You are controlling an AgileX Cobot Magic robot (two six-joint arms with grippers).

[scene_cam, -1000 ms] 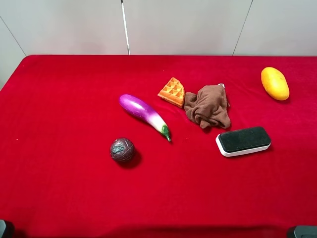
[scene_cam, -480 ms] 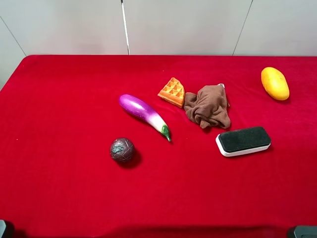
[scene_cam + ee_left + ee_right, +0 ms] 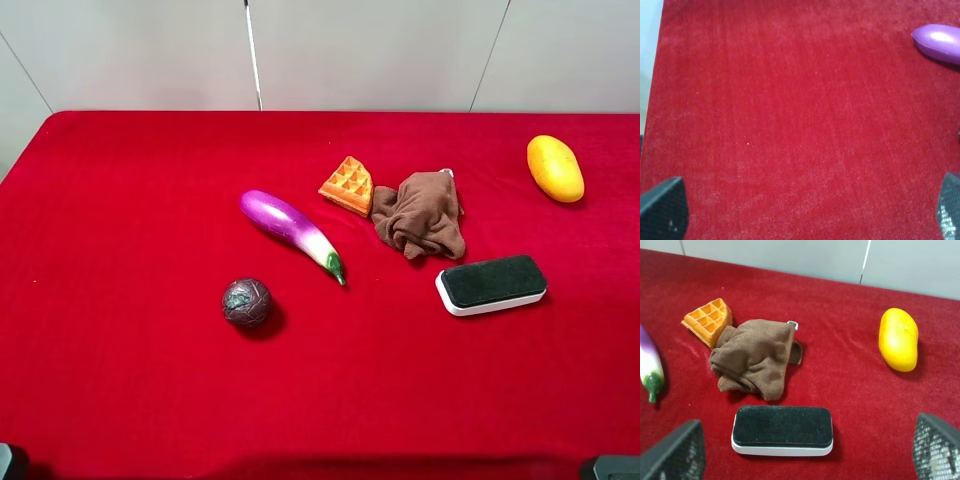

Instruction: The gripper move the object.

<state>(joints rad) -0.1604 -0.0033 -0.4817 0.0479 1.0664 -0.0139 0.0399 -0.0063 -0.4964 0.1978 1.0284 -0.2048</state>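
On the red cloth lie a purple eggplant (image 3: 290, 233), a dark round ball (image 3: 246, 301), a waffle piece (image 3: 347, 185), a crumpled brown cloth (image 3: 419, 214), a black-topped white eraser (image 3: 491, 284) and a yellow mango (image 3: 555, 168). My left gripper (image 3: 805, 215) is open and empty over bare cloth, with the eggplant's end (image 3: 939, 42) far from it. My right gripper (image 3: 805, 460) is open and empty, with the eraser (image 3: 782, 430) just ahead of it between the fingers. The brown cloth (image 3: 754, 358), waffle (image 3: 708, 319) and mango (image 3: 898, 339) lie beyond.
The red cloth (image 3: 120, 200) covers the whole table up to a pale wall behind. Its left edge shows in the left wrist view (image 3: 660, 60). Dark arm parts (image 3: 8, 462) (image 3: 610, 467) sit at the front corners.
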